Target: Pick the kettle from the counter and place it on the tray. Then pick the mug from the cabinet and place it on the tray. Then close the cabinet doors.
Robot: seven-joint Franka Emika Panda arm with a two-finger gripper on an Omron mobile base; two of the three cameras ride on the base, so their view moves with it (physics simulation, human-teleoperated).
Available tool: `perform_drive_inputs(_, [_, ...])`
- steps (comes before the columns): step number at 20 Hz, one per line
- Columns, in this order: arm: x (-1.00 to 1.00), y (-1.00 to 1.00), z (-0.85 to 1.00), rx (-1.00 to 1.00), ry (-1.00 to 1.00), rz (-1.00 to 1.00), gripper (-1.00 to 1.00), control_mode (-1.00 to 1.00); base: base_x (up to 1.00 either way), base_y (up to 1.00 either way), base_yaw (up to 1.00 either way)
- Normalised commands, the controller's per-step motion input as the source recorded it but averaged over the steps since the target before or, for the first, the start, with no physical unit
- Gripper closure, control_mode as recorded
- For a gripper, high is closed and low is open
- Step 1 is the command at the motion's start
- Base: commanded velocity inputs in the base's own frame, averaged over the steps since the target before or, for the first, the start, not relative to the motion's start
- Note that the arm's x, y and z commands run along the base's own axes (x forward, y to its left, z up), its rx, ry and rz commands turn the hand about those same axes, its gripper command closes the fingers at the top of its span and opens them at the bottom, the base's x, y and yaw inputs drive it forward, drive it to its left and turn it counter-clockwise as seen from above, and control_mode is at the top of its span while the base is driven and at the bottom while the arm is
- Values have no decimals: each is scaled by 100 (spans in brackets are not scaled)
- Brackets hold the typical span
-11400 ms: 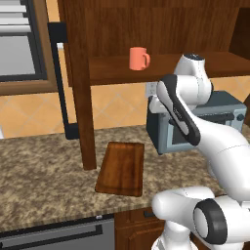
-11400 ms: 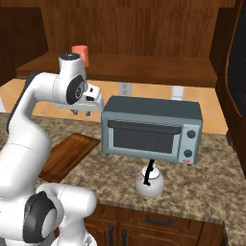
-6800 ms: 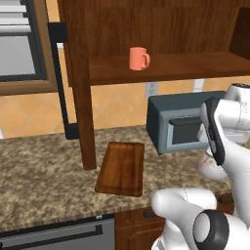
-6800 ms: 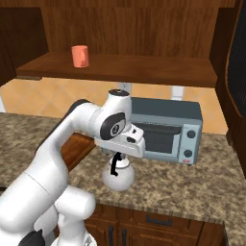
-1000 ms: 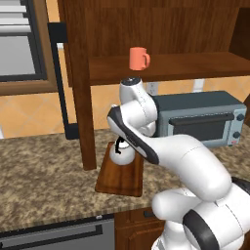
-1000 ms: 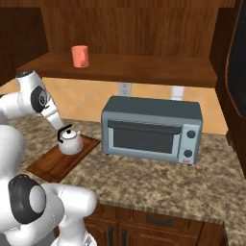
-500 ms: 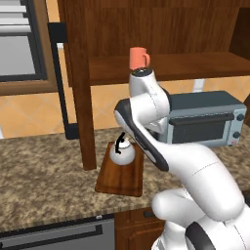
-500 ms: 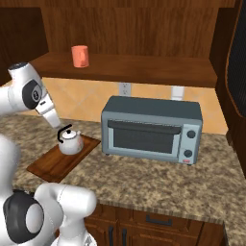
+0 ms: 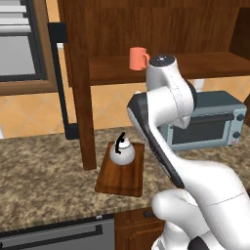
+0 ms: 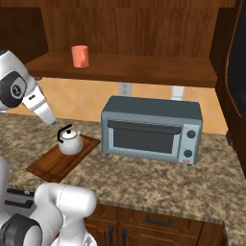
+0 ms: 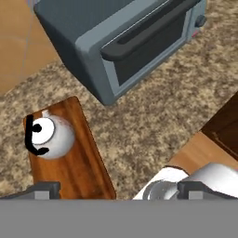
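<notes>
**Kettle's parked, mug grab looks dicey**

Kettle [image 9: 121, 151] sits on the tray [image 9: 120, 178], mid-frame in the left view. Mug [image 9: 138, 58] waits on the cabinet [image 9: 195, 66] shelf, upper middle. Gripper [image 11: 118, 189] jaws are wide apart, empty. My guess: the reach up could clip the shelf edge or knock the mug over.

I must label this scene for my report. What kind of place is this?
A rendered home kitchen, most likely. A speckled granite counter carries a grey toaster oven, a kettle sits on a wooden tray, and a mug stands on the wall cabinet shelf.
</notes>
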Motion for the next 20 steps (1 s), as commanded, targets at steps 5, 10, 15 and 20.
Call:
perform_drive_inputs(5, [-46, -26, 60, -16, -43, 22, -100, -100, 0, 0, 0])
perform_drive_inputs(10, [-2, -31, 70, -21, -33, 31, -100, -100, 0, 0, 0])
perform_drive_inputs(15, [17, -33, 39, -22, -29, 34, -100, -100, 0, 0, 0])
perform_drive_inputs(20, [35, -25, 25, -18, -19, 35, -100, -100, 0, 0, 0])
